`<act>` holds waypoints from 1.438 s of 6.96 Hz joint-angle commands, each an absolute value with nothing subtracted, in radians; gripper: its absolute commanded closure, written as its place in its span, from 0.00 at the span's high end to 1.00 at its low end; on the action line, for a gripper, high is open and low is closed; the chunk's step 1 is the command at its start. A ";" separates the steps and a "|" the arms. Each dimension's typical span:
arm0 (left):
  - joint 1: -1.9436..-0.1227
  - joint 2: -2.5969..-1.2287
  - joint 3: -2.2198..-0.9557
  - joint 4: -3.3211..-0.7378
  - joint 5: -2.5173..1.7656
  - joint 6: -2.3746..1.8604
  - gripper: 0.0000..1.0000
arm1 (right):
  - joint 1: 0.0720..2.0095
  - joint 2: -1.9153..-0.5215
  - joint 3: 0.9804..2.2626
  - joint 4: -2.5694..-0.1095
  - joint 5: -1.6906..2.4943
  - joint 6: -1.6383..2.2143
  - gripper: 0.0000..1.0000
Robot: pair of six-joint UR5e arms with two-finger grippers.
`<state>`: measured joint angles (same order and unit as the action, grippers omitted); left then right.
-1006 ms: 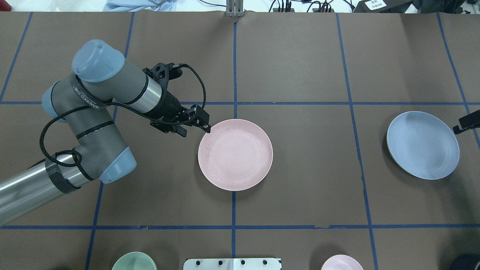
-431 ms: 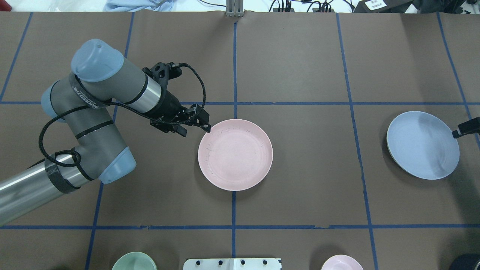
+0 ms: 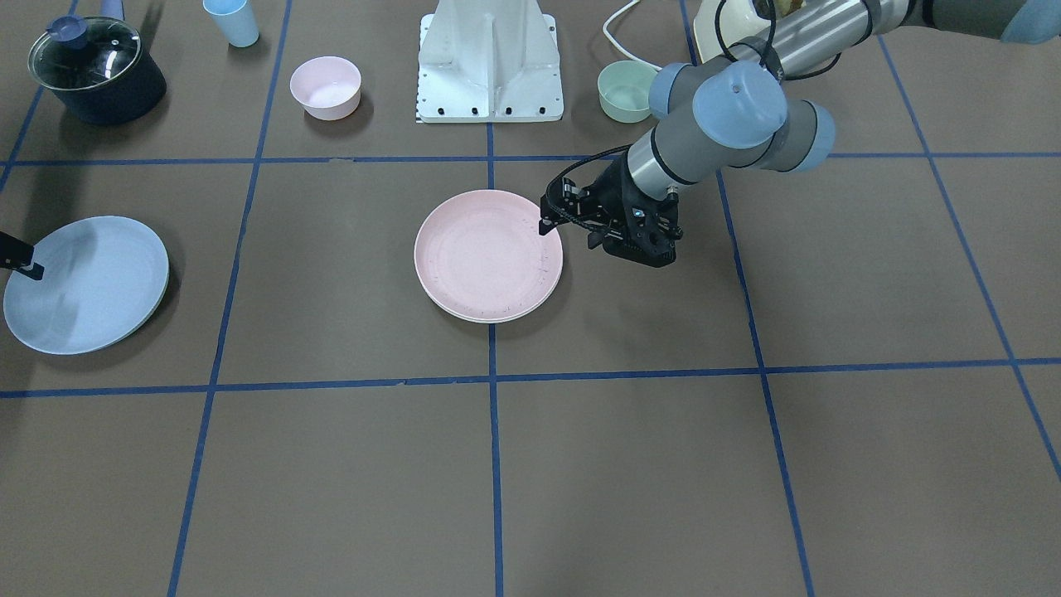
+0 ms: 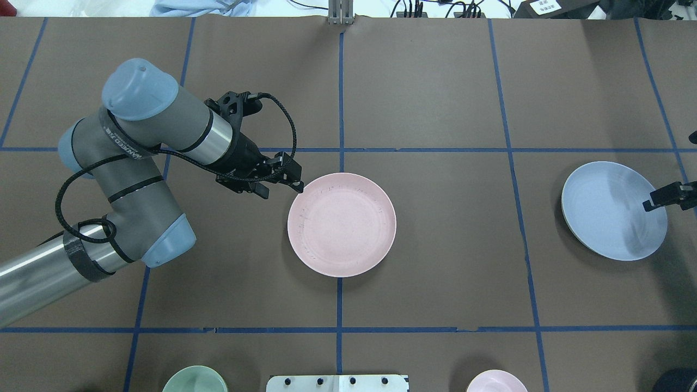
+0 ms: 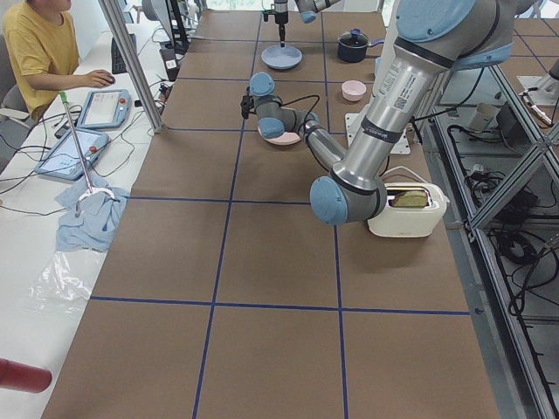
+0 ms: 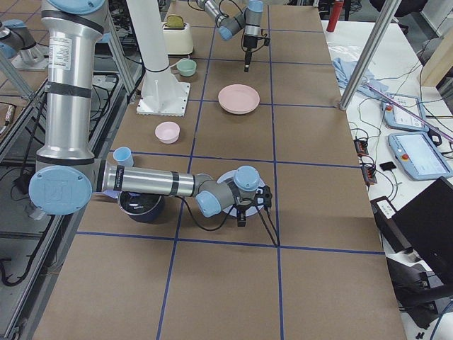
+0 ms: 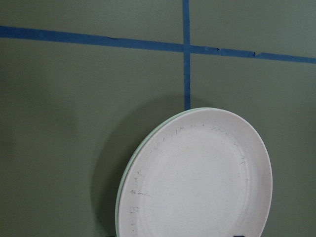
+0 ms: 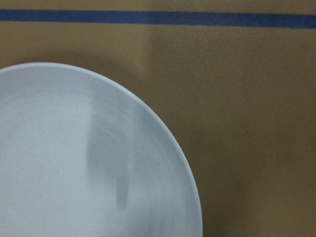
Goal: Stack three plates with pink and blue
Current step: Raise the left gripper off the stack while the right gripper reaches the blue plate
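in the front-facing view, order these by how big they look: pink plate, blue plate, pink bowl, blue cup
1. round pale pink plastic plate and round light blue plastic plate: look about alike, so no ranking between them
2. small deep pink bowl
3. light blue cup

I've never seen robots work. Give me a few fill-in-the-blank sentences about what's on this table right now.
The pink plate lies on top of another ___. The left tool is at the rim of the plate coloured ___. The right tool hangs over the blue plate, on the robot's ___ side.
Missing words: plate; pink; right.
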<state>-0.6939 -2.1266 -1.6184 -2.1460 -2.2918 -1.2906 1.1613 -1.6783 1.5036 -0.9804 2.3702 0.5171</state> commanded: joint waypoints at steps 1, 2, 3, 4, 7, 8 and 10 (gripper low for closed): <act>-0.695 -2.126 -1.618 -2.146 -2.292 -1.290 0.83 | 1.154 -1.669 1.490 -0.982 2.370 0.522 0.88; -0.695 -2.126 -1.618 -2.146 -2.290 -1.290 0.83 | 1.152 -1.669 1.486 -0.982 2.370 0.522 0.85; -0.695 -2.126 -1.618 -2.148 -2.292 -1.290 0.83 | 1.151 -1.666 1.483 -0.982 2.372 0.522 0.85; -0.695 -2.126 -1.620 -2.148 -2.292 -1.292 0.83 | 1.146 -1.660 1.470 -0.980 2.372 0.522 0.85; -0.695 -2.126 -1.628 -2.148 -2.290 -1.292 0.83 | 1.146 -1.660 1.465 -0.982 2.372 0.523 0.19; -0.695 -2.126 -1.628 -2.148 -2.292 -1.292 0.83 | 1.146 -1.660 1.453 -0.980 2.373 0.522 0.00; -0.696 -2.126 -1.637 -2.148 -2.292 -1.292 0.83 | 1.147 -1.660 1.506 -0.980 2.388 0.528 0.00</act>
